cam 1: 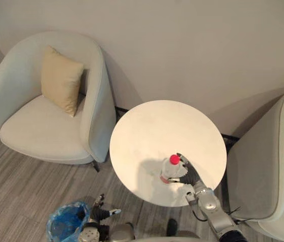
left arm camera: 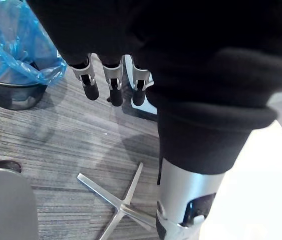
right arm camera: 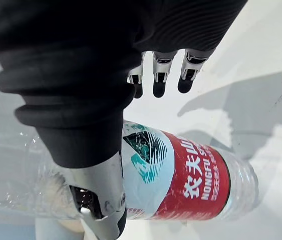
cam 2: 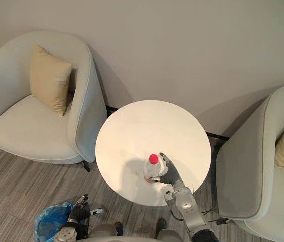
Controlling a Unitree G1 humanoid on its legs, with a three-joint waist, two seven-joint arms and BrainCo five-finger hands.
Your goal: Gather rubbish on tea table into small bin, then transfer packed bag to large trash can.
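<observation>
The clear plastic water bottle (cam 1: 170, 170), with a red cap and a red-and-white label, stands upright on the round white tabletop (cam 1: 147, 126). It is right against the palm side of the right robot hand (cam 1: 191, 175). That hand is apart. Its fingers (right arm camera: 159, 80) reach straight past the bottle and its thumb (right arm camera: 100, 190) crosses in front of the label. The bottle sits in the gap between them with nothing curled round it. Whether any finger already presses on the plastic I cannot tell.

I judge the bottle light and probably empty or nearly so, since its clear wall looks crinkled in the right wrist view. Thin plastic like this should dent under a hard squeeze. The smooth wall is likely slippery, and a tall, light bottle tips at a nudge. The labelled middle looks the best place to take hold, thumb opposite fingers, closing gently.

Well away from that hand, low on the robot's left, the left robot hand (cam 1: 99, 213) hangs with its fingers (left arm camera: 111, 87) straight and relaxed, holding nothing. Just beside it stands the small dark bin (left arm camera: 10, 95) lined with a blue plastic bag (cam 1: 65, 222).

The side of the bottle facing the palm is hidden. The thumb covers part of the bottle in the right wrist view, and what lies inside the bag is hard to make out.
</observation>
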